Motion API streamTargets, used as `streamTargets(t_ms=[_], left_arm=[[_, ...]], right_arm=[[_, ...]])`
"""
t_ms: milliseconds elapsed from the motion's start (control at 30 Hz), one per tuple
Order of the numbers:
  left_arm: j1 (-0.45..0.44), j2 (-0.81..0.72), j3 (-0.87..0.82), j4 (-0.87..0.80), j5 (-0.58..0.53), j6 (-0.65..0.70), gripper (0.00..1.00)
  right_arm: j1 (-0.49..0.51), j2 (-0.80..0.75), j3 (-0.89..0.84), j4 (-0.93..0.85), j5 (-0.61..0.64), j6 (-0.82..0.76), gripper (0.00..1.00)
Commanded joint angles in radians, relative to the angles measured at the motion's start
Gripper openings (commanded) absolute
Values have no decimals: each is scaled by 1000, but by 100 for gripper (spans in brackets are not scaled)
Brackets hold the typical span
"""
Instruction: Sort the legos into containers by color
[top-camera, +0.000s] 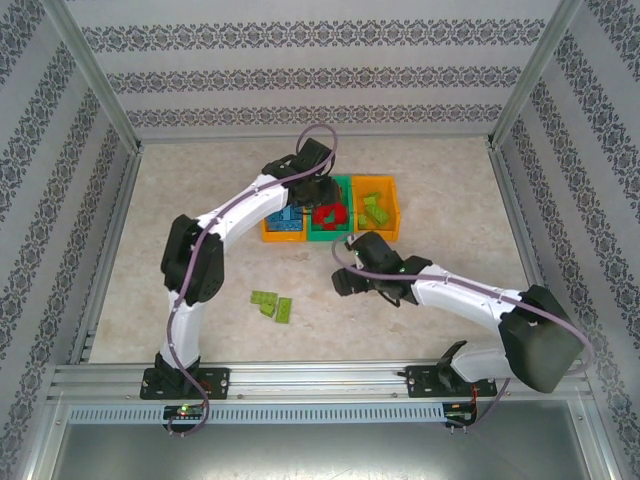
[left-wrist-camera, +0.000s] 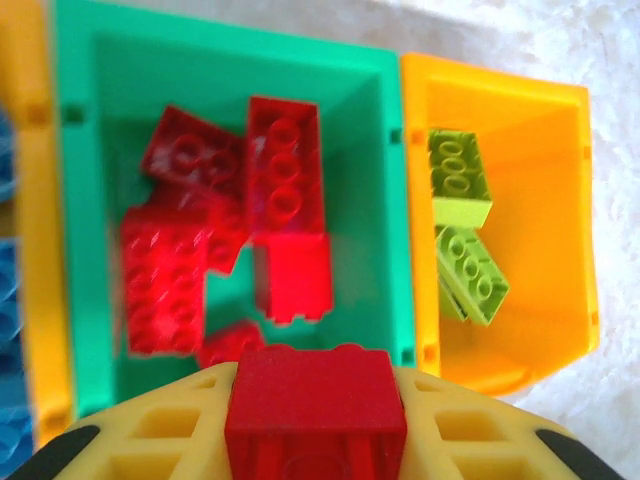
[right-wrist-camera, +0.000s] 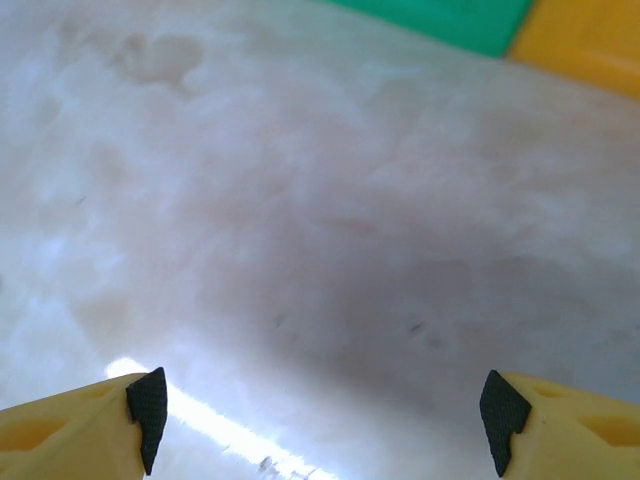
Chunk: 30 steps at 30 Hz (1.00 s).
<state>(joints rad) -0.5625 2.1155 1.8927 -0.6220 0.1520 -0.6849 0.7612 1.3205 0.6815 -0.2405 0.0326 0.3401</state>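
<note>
The red brick (left-wrist-camera: 315, 410) is sitting pinched between the left fingers (left-wrist-camera: 150, 435) above the green bin (left-wrist-camera: 230, 50), so it is wanting centring over the red bricks (left-wrist-camera: 285, 170) there before release. The right orange bin (left-wrist-camera: 560, 200) is holding light green bricks (left-wrist-camera: 460, 180), the left orange bin (left-wrist-camera: 40, 300) blue bricks (top-camera: 284, 219). Loose green bricks (top-camera: 272, 305) are lying on the tabletop (right-wrist-camera: 300, 200), and the right fingers (right-wrist-camera: 145, 405) are hovering wide open, empty.

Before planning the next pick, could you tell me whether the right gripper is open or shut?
Open: the right gripper shows jaws wide apart over the table, holding nothing.
</note>
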Motion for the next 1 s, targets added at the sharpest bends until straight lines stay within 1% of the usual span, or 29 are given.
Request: streamTargets(t_ms=[0, 100, 167, 367, 433, 600, 800, 967], left_arm=[[31, 71, 125, -54, 72, 73, 36], [43, 137, 189, -67, 104, 70, 38], [46, 169, 220, -70, 115, 67, 40], [46, 204, 242, -63, 135, 51, 61], [46, 201, 241, -68, 134, 47, 64], [47, 182, 229, -63, 137, 42, 68], [46, 152, 220, -44, 141, 38, 73], [46, 145, 215, -41, 140, 35, 73]], right_arm=[[97, -28, -28, 93, 23, -44, 87], [166, 29, 6, 92, -11, -66, 93], [203, 97, 72, 52, -6, -40, 94], [316, 271, 236, 47, -3, 38, 94], [338, 326, 290, 20, 2, 39, 93], [351, 406, 351, -3, -18, 69, 90], [350, 456, 361, -41, 11, 80, 81], [350, 487, 360, -15, 20, 111, 80]])
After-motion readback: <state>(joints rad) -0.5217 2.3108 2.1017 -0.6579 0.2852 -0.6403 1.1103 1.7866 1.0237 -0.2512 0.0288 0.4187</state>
